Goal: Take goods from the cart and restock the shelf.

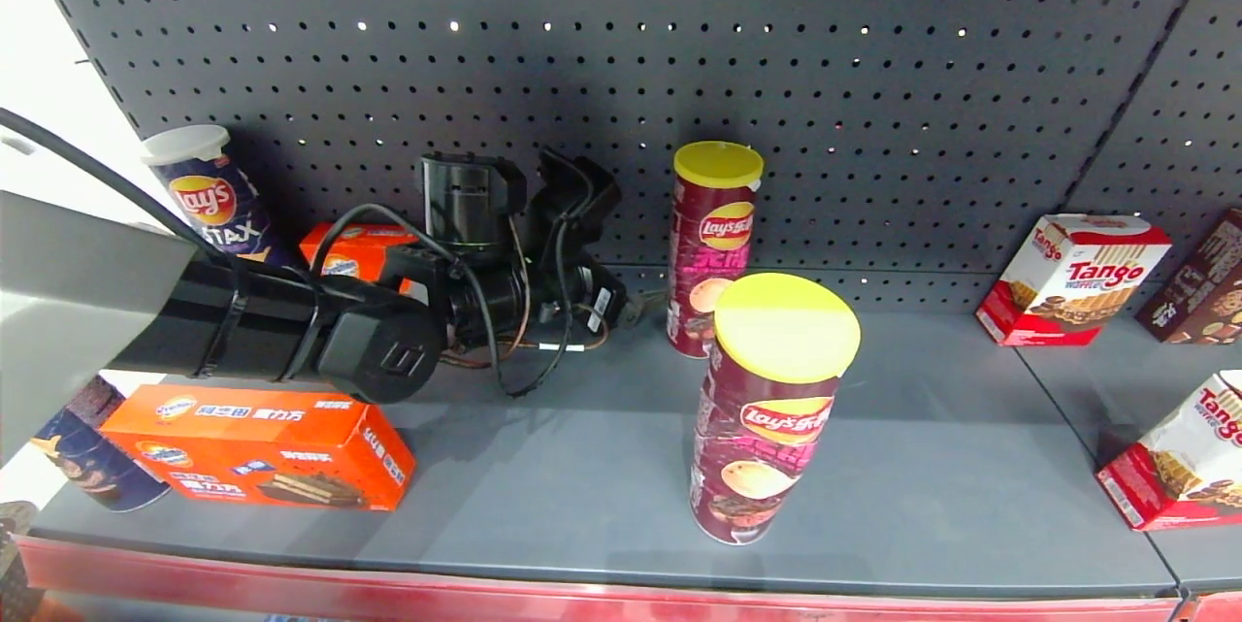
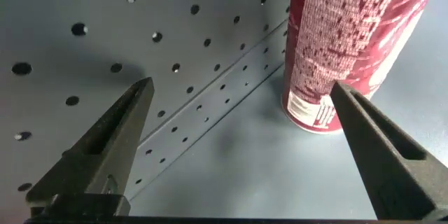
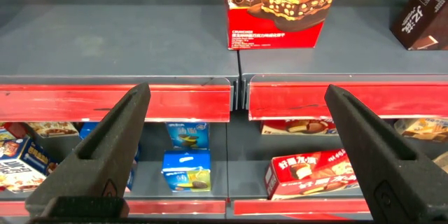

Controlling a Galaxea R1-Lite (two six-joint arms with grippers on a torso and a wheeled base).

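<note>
Partly restocked, by the look of it: rear can (image 1: 713,248) and front can (image 1: 771,409) are standing on shelf (image 1: 951,467).
The left gripper (image 2: 241,87) is hanging spread and empty just beside rear can; the right gripper (image 3: 238,89), likewise spread, is holding nothing; more goods are likely remaining.

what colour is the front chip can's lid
Yellow. The lid shows best in the head view.

Shelf layout, left to right

On the shelf (image 1: 951,467), a front can (image 1: 762,418) stood at centre, a rear can (image 1: 710,248) behind it by the back panel (image 1: 621,49), and the left gripper (image 2: 241,87) just left of the rear can. A front box (image 1: 257,447), a rear box (image 1: 354,248) and a leaning can (image 1: 209,195) occupied the left end. A rear wafer box (image 1: 1072,278) and a front wafer box (image 1: 1179,457) occupied the right.
</note>
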